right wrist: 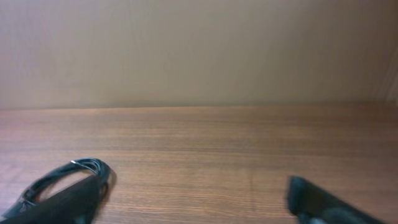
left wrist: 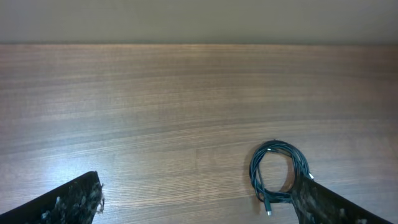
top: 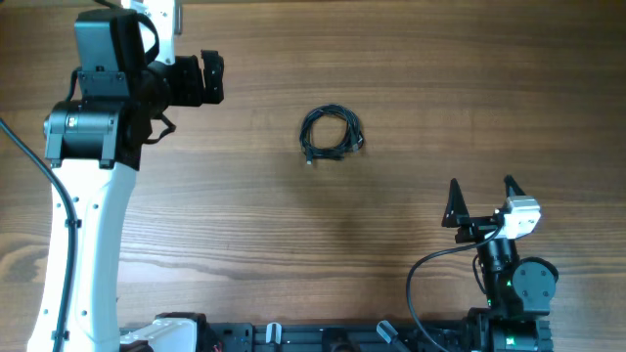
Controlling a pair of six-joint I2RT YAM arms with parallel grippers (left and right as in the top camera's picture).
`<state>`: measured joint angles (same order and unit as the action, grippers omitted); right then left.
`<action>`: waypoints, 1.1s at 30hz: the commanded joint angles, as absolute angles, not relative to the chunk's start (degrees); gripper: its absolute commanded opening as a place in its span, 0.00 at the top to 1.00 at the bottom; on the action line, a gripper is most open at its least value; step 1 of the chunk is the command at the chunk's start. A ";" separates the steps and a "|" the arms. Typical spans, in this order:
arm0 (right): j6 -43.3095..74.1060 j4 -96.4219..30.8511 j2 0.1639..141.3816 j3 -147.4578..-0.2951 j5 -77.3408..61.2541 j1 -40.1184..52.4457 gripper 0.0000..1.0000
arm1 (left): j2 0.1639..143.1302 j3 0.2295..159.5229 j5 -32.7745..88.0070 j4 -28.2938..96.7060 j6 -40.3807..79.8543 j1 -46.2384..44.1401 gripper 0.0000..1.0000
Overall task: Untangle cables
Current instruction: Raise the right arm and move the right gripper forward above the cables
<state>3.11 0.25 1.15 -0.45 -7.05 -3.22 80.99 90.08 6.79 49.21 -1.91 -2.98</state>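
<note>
The cables (top: 331, 133) lie as one small coiled bundle of thin black wire with small plug ends on the wooden table, a little above centre. My left gripper (top: 217, 78) is far to the left of the bundle, high over the table, open and empty. In the left wrist view the coil (left wrist: 278, 176) lies beside the right finger, with a plug end below it. My right gripper (top: 481, 194) is well above the table at the front right, open and empty, well apart from the bundle. In the right wrist view the coil (right wrist: 68, 179) shows partly behind the left finger.
The wooden table (top: 411, 59) fills the view. The white left arm (top: 83, 244) runs down the left side. The right arm's base (top: 514, 293) and its thicker black cable (top: 421, 284) sit at the front edge, beside a black rail (top: 323, 337).
</note>
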 commanded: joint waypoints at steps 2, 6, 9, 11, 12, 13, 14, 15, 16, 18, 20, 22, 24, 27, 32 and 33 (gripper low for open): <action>3.09 1.02 0.58 -0.32 -7.81 -3.57 0.01 | 80.47 91.31 7.73 47.16 -2.70 -2.76 0.00; 3.16 1.13 0.58 -0.30 -7.60 -3.57 0.00 | 80.47 91.31 7.73 45.78 -2.57 -2.76 0.00; 3.20 1.26 0.58 -0.32 -7.62 -3.55 0.00 | 80.47 91.31 7.70 45.84 -2.57 -2.76 0.00; 3.18 1.23 0.58 -0.32 -7.62 -3.55 0.00 | 80.47 91.31 7.70 45.87 -2.57 -2.76 0.00; 3.20 1.23 0.58 -0.30 -7.62 -3.55 0.00 | 80.47 91.31 7.70 45.87 -2.57 -2.76 0.00; 3.38 1.19 0.58 -0.32 -7.66 -3.55 0.00 | 80.47 91.31 7.70 45.87 -2.57 -2.76 0.00; 3.60 1.17 0.58 -0.30 -7.64 -3.55 0.00 | 80.47 91.31 7.70 45.87 -2.57 -2.76 0.00; 3.64 1.10 0.58 -0.32 -7.66 -3.55 0.00 | 80.47 91.31 7.70 45.84 -2.57 -2.76 0.00; 3.68 0.99 0.58 -0.32 -7.70 -3.55 0.00 | 80.47 91.31 7.70 45.84 -2.57 -2.76 0.00; 5.30 0.54 0.58 -0.34 -8.05 -3.55 0.00 | 80.47 91.31 7.70 45.84 -2.57 -2.76 0.00; 6.72 -0.47 0.58 -0.95 -9.41 -3.57 0.00 | 80.47 91.31 7.70 45.87 -2.57 -2.76 0.00; 7.99 -3.84 0.58 -3.05 -10.66 -3.55 0.00 | 80.47 91.31 7.68 46.15 -2.57 -2.76 0.00; 8.05 -8.32 0.58 -6.02 -10.57 -3.55 0.00 | 80.47 91.31 7.68 46.19 -2.61 -2.76 0.00; 7.88 -14.02 0.60 -10.83 -10.17 -3.55 0.00 | 80.49 91.31 7.68 46.13 -2.61 -2.76 0.00; 7.46 -20.12 1.23 -17.76 -9.69 -3.57 0.00 | 80.49 91.31 7.68 46.06 -2.59 -2.76 0.00; 7.49 -20.73 1.54 -18.83 -9.32 -3.55 0.00 | 80.49 91.31 7.68 46.06 -2.59 -2.76 0.00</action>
